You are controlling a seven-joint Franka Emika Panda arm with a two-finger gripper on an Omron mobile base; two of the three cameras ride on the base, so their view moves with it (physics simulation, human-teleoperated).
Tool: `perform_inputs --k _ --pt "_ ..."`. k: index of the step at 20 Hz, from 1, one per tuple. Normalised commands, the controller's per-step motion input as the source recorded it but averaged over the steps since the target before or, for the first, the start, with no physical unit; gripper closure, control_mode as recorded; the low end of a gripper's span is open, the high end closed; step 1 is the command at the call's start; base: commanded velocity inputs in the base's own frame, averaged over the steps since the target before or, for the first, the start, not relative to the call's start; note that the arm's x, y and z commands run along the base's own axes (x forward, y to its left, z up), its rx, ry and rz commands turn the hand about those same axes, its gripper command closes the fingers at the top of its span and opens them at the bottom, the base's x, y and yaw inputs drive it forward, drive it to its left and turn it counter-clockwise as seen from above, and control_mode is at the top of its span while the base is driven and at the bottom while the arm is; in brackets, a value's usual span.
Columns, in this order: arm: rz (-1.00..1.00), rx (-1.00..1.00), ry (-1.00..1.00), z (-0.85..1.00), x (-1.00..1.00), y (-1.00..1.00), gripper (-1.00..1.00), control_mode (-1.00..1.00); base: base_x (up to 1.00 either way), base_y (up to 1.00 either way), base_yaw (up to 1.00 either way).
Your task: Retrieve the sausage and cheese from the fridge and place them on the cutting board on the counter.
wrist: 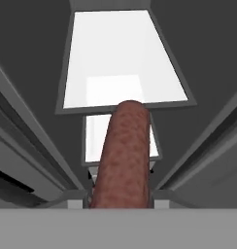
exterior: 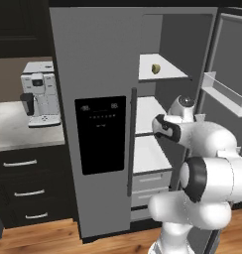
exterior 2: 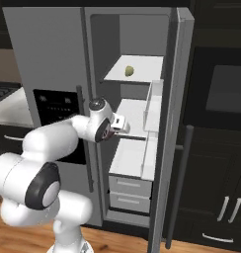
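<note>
The tall grey fridge (exterior: 93, 59) stands with its right door (exterior 2: 176, 99) swung open. My gripper (exterior 2: 123, 125) reaches in at the height of the middle white shelf (exterior: 149, 111). In the hand view the reddish-brown mottled sausage (wrist: 124, 155) rises between my dark fingertips (wrist: 90, 176), and the gripper is shut on it. On the top shelf (exterior 2: 142, 66) lies the small yellowish-olive cheese (exterior: 155, 68), well above the hand. The cutting board is out of view.
A white coffee machine (exterior: 39, 94) stands on a plain grey top (exterior: 14, 131) over black drawers, left of the fridge. The open door's white bins (exterior: 222, 92) hang close to the arm's right. Grey drawers (exterior 2: 128, 190) fill the fridge's bottom. A dark oven cabinet (exterior 2: 221, 94) is at the right.
</note>
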Motion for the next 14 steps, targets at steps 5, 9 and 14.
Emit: perform_inputs --k 5,9,14 --pt "0.0 0.1 -0.06 0.39 -0.56 0.06 1.0 -1.0 0.0 0.0 0.0" --pt "0.0 0.1 -0.03 0.38 -0.53 0.05 1.0 -1.0 0.0 0.0 0.0" --pt "-0.01 0.01 0.0 0.25 -0.44 0.11 1.0 -1.0 0.0 0.0 0.0"
